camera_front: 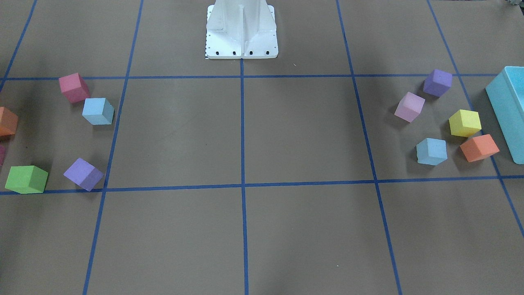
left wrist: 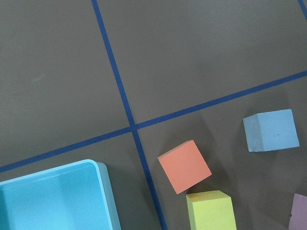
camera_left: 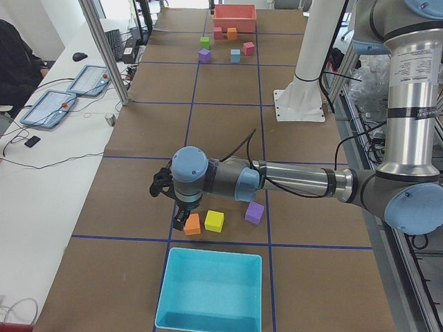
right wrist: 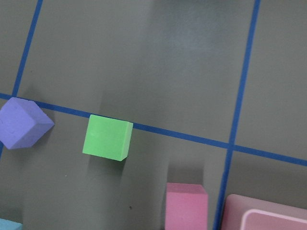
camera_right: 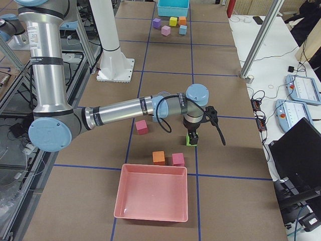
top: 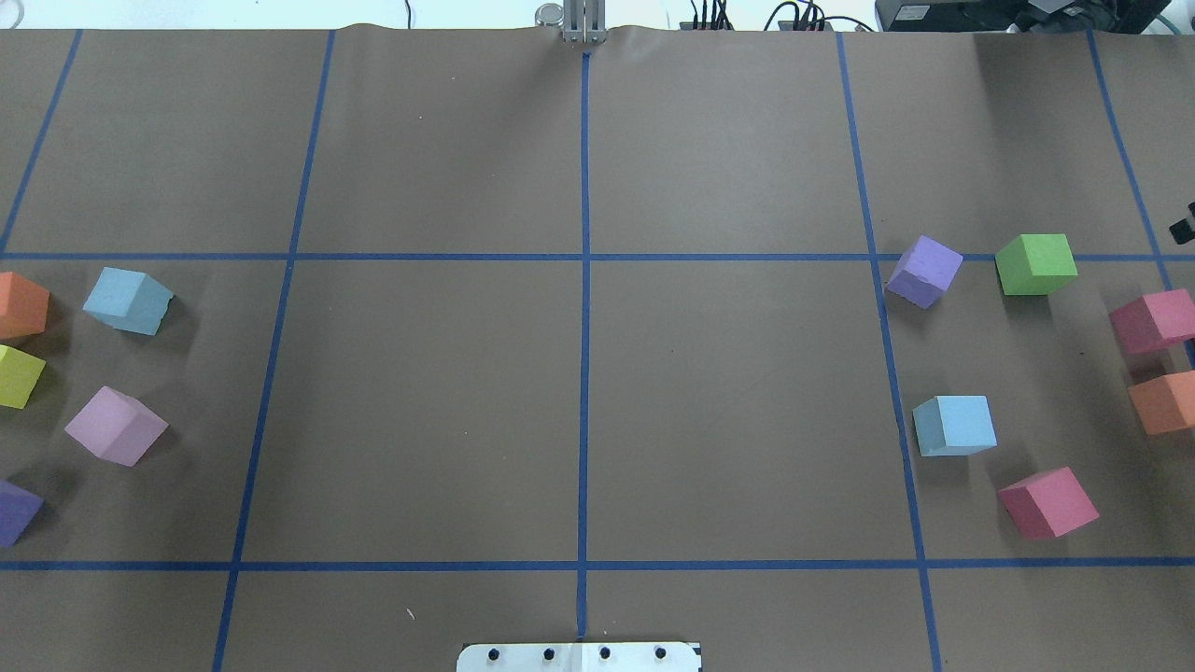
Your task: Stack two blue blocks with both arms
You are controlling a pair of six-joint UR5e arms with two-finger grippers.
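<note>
One light blue block (camera_front: 98, 111) lies on the robot's right half of the table, also in the overhead view (top: 954, 425). The other blue block (camera_front: 432, 151) lies on the left half (top: 128, 300) and shows in the left wrist view (left wrist: 271, 130) beside an orange cube (left wrist: 184, 166). My left gripper (camera_left: 181, 218) hangs over the orange cube, near the turquoise bin. My right gripper (camera_right: 193, 135) hangs over a green cube (camera_right: 191, 141). Both grippers show only in the side views, and both are open.
A turquoise bin (camera_front: 507, 110) stands at the left end and a pink bin (camera_right: 153, 198) at the right end. Yellow (camera_front: 464, 123), pink (camera_front: 409, 106) and purple (camera_front: 437, 82) cubes surround the left blue block; a red cube (camera_front: 73, 87) sits by the right one. A white pedestal (camera_front: 241, 30) stands mid-back.
</note>
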